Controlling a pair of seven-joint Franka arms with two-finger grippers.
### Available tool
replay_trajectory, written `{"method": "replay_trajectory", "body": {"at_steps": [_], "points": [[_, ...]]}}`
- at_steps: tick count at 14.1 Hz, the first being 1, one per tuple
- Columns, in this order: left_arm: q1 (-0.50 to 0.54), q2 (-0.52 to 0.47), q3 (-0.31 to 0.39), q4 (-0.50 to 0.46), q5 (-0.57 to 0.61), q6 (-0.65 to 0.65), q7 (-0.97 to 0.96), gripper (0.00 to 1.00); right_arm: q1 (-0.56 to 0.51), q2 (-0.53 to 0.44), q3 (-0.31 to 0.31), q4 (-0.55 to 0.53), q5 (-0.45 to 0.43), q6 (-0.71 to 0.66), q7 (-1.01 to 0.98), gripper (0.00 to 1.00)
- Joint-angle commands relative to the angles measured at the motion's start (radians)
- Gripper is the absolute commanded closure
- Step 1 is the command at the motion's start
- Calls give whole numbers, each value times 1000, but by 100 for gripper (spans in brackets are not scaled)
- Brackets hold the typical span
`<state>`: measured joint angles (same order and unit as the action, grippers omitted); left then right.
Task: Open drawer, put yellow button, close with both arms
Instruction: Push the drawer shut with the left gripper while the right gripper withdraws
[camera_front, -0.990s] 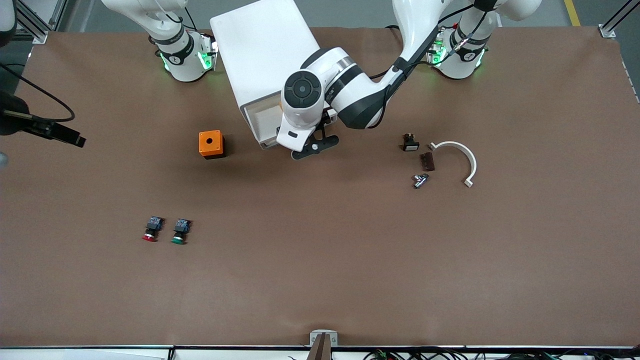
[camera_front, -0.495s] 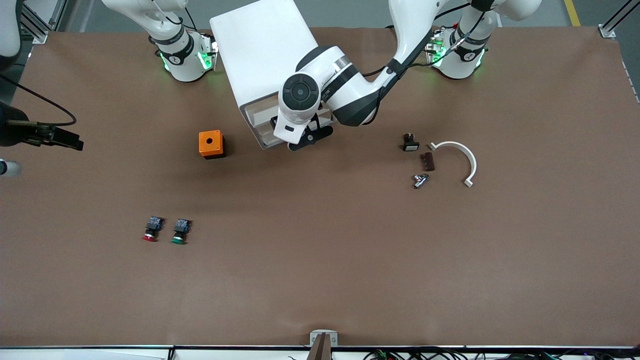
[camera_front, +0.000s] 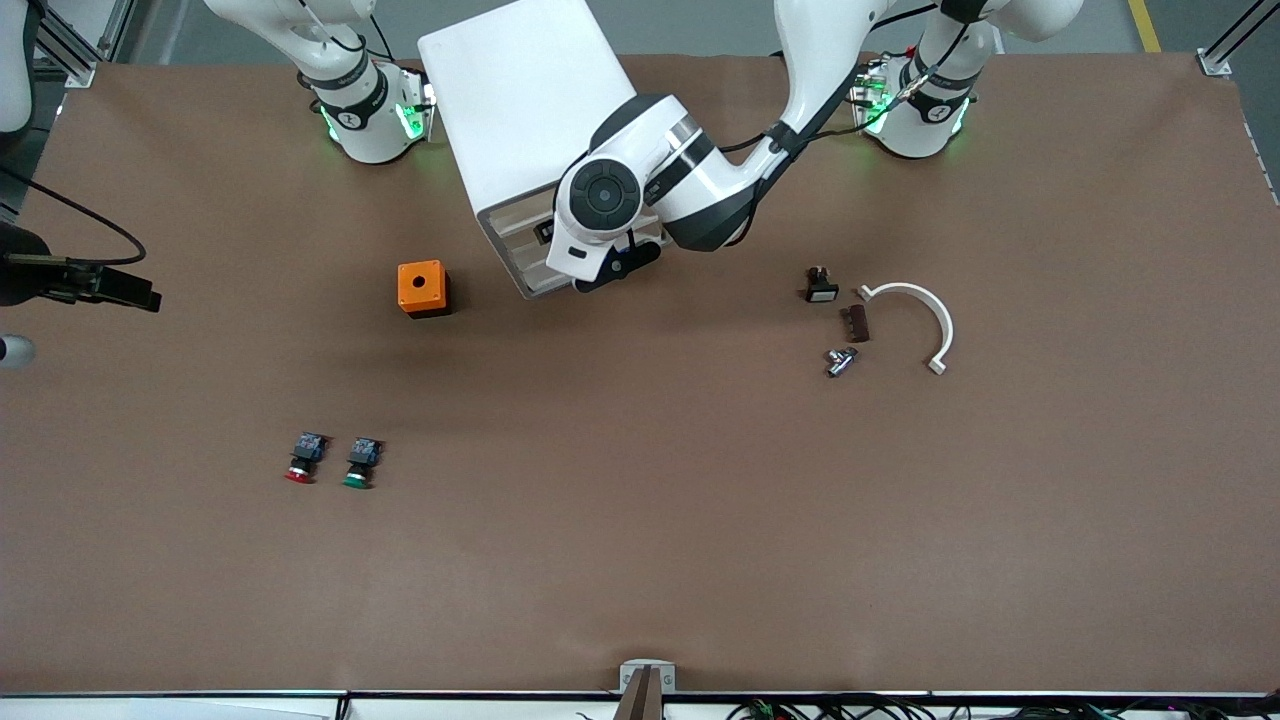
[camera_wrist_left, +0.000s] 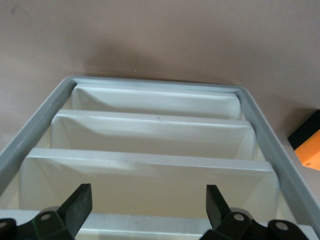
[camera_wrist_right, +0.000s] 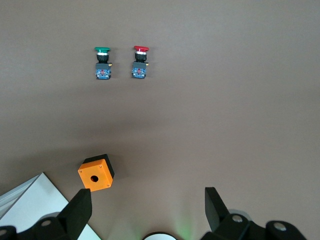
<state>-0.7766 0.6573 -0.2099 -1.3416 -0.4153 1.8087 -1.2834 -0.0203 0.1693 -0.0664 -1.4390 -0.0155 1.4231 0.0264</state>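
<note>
Left gripper (camera_wrist_left: 145, 210) held wide at drawer unit (camera_front: 520, 110) front; right gripper (camera_wrist_right: 147, 212) parked wide above orange box (camera_wrist_right: 96, 173).

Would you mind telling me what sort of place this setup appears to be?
Probably a robotics lab workbench: a brown-covered table, a white drawer cabinet, and loose push-buttons, one red-capped, one green-capped.

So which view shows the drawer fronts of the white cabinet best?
The left wrist view: the drawer fronts fill the frame. The front view shows them partly hidden under the left arm. The right wrist view catches only a corner of the white cabinet.
</note>
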Motion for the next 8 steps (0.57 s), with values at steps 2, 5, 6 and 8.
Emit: {"method": "replay_trajectory", "body": {"at_steps": [2, 5, 6, 8], "points": [[-6, -7, -13, -10, -34, 6, -24, 0, -24, 7, 22, 23, 14, -10, 7, 0], [5, -15, -10, -4, -17, 6, -13, 0, -26, 10, 22, 37, 25, 5, 15, 0], [10, -18, -5, -1, -16, 6, -16, 0, -23, 10, 22, 52, 26, -3, 15, 0], [22, -33, 4, 5, 16, 8, -17, 0, -24, 3, 23, 90, 38, -7, 15, 0]]}}
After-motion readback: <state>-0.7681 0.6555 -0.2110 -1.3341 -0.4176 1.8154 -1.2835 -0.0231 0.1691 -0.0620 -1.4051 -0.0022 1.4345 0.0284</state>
